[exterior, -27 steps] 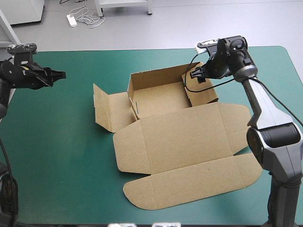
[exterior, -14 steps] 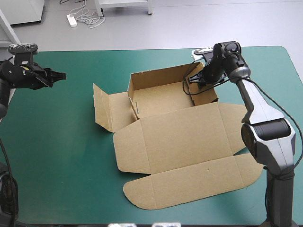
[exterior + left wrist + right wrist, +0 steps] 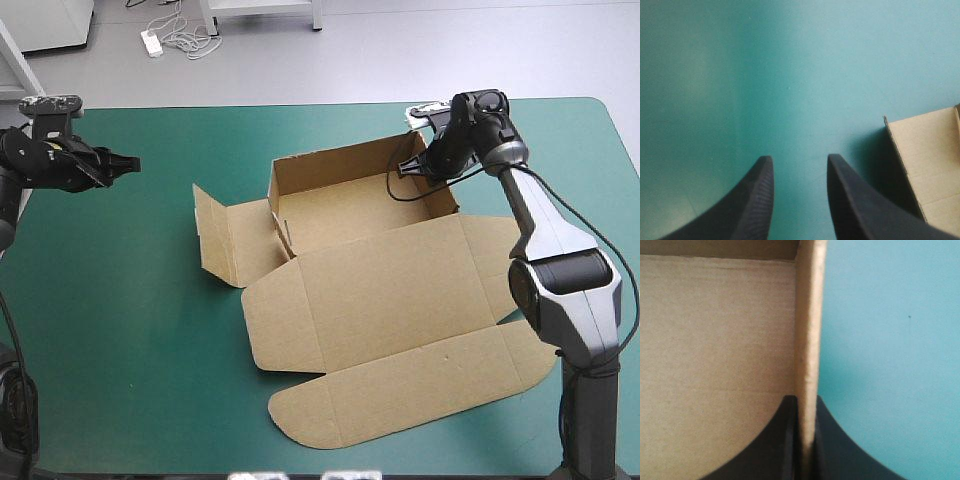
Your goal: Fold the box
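Observation:
The brown box (image 3: 370,260) lies mid-table as an open tray with its far and right walls raised. Its left side flap (image 3: 222,235) stands loose and its wide lid (image 3: 400,330) lies flat toward the near edge. My right gripper (image 3: 418,166) is at the tray's far right corner, shut on the box's right wall (image 3: 808,370), which runs edge-on between the black fingers. My left gripper (image 3: 132,161) hovers over the teal-green cover well left of the box, open with nothing between its fingers (image 3: 800,190); ahead of it shows the box's left flap (image 3: 932,160).
Bare teal-green cover (image 3: 120,330) spreads left of and in front of the box. The table's far edge (image 3: 300,105) runs just behind the tray, and the right edge is close to the lid's rounded flaps (image 3: 520,260).
My right gripper moved down onto the tray's right wall and its fingers shut on it. The box shifted slightly. The left arm stayed put.

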Controlling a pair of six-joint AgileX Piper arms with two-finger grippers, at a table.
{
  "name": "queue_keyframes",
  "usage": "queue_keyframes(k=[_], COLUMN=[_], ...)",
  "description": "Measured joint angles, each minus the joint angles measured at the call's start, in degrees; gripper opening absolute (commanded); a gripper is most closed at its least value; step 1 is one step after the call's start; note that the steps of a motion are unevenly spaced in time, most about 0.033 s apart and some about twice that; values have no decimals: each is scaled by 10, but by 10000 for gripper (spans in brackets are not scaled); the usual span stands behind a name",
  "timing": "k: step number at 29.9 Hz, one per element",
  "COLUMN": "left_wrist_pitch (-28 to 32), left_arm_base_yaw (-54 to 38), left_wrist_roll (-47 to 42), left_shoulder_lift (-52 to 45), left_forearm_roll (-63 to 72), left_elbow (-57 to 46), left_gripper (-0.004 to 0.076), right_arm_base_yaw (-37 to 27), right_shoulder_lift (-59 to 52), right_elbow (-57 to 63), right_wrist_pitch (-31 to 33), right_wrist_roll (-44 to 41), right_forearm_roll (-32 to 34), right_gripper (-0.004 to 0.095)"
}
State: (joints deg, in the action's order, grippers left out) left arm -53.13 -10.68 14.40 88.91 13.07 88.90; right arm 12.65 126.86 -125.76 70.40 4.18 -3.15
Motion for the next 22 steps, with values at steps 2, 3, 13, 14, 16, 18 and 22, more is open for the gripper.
queue_keyframes(k=[2,3,13,14,16,18,22], left_wrist_pitch=[-2,-2,30,34,39,43,44], left_arm_base_yaw=[0,0,0,0,0,0,0], left_wrist_roll=[0,0,-22,-22,-22,-22,-22], left_shoulder_lift=[0,0,0,1,5,16,49], left_forearm_roll=[0,0,11,15,22,23,34], left_elbow=[0,0,0,0,0,0,0], left_gripper=[260,260,260,260,260,260,260], right_arm_base_yaw=[0,0,-77,-90,-112,-132,-171], right_shoulder_lift=[-4,-9,-128,-142,-167,-193,-243], right_elbow=[0,0,0,0,0,0,0], right_wrist_pitch=[-4,-7,-18,-19,-20,-20,-19], right_wrist_roll=[1,1,37,45,55,67,87], right_forearm_roll=[-1,-1,-74,-90,-116,-143,-196], right_gripper=[-17,-17,-17,-17,-17,-17,-17])
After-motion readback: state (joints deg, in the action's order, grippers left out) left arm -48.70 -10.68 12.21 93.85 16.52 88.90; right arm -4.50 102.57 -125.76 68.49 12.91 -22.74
